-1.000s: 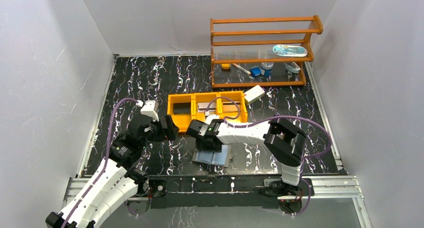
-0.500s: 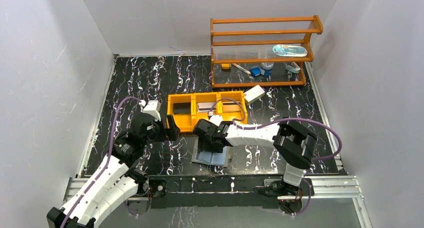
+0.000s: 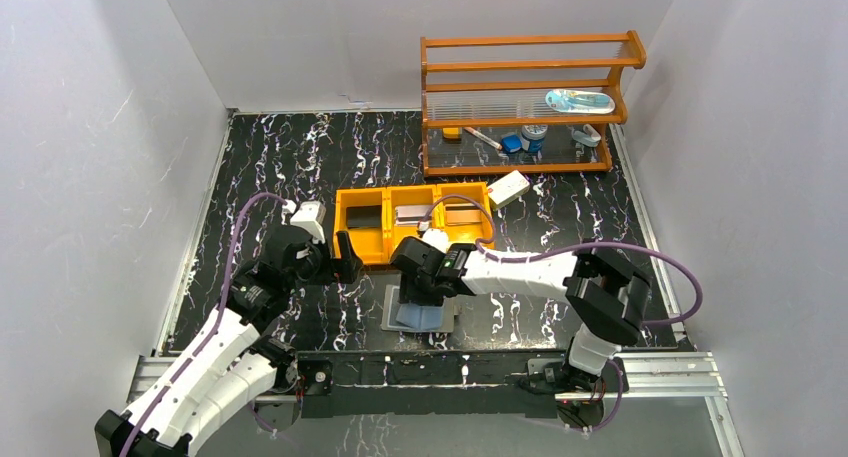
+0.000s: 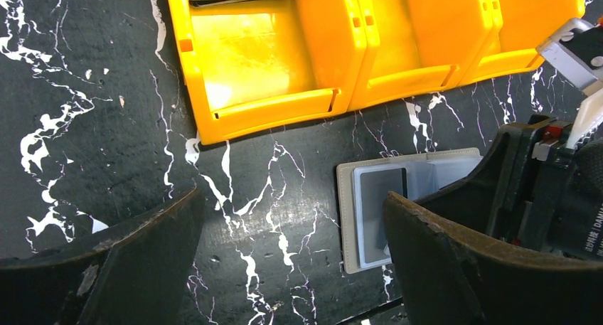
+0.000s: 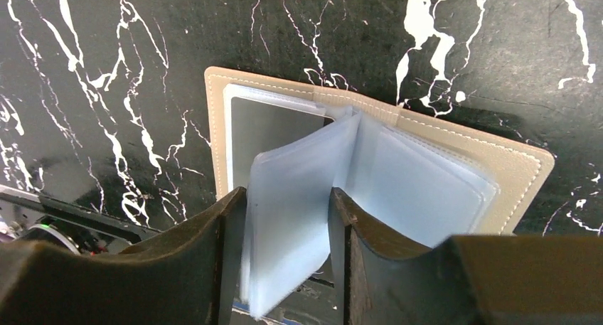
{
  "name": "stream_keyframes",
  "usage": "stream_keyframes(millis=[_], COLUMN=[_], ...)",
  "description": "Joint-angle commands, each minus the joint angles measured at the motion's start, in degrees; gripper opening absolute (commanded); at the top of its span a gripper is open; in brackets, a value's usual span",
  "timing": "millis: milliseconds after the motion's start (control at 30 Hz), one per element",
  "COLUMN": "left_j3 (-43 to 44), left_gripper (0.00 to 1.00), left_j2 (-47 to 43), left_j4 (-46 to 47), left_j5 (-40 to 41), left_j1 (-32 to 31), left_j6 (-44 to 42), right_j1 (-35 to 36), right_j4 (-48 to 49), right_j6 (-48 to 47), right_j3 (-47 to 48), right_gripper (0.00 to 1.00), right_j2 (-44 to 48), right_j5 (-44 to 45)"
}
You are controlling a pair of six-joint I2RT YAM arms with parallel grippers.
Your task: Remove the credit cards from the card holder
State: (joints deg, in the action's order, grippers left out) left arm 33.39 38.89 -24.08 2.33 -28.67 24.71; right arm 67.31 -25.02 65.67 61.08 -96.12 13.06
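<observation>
The card holder point(image 3: 436, 320) lies open on the table near the front edge, beige-grey rim and pale blue sleeves. My right gripper point(image 3: 420, 293) is down on it. In the right wrist view point(image 5: 288, 204) its jaws are half open around a few raised plastic sleeves point(image 5: 291, 232) of the card holder point(image 5: 512, 168). A silvery grey card point(image 5: 270, 129) shows in the left pocket. My left gripper point(image 3: 338, 259) is open and empty, left of the holder. In the left wrist view point(image 4: 291, 247) the holder point(image 4: 346, 218) and grey card point(image 4: 377, 204) lie beside its right finger point(image 4: 462, 261).
An orange three-compartment tray point(image 3: 385, 245) stands just behind the holder, with a dark card point(image 3: 364, 216), a grey card point(image 3: 412, 215) and a brownish card point(image 3: 460, 215) in it. A white box point(image 3: 508, 188) lies at its right. A wooden rack point(image 3: 520, 107) stands at the back.
My right gripper has risen a little over the card holder and lifted its sleeves. The holder has slid slightly left. My left gripper has edged right.
</observation>
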Motion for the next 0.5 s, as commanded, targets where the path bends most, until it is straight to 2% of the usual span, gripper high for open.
stream_keyframes(millis=[0,200,267,367,467], left_j3=[1.88,1.48,1.21,0.51,-0.26], left_gripper=[0.92,0.82,0.79,0.65,0.56], left_j2=[0.51,1.11,1.62,3.0,5.79], left_j4=[-0.29,0.97,1.91,4.05,7.03], left_j5=[-2.79,-5.88,-9.29,-16.36,-24.74], left_j1=[0.19,0.19,0.19,0.16,0.23], left_j6=[-0.01,0.16,0.66,2.69,4.97], right_j1=[0.11,-0.64,-0.77,-0.91,-2.36], right_j4=[2.87,3.18,3.58,6.58,10.81], right_j6=[-0.47,-0.18,0.31,0.23,1.28], right_j3=[-1.96,-3.94,-4.71,-6.94,-10.39], right_gripper=[0.5,0.33,0.32,0.27,0.24], right_j2=[3.76,5.57,6.31,7.92,9.9], right_j5=[0.42,0.04,-0.07,-0.98,-3.56])
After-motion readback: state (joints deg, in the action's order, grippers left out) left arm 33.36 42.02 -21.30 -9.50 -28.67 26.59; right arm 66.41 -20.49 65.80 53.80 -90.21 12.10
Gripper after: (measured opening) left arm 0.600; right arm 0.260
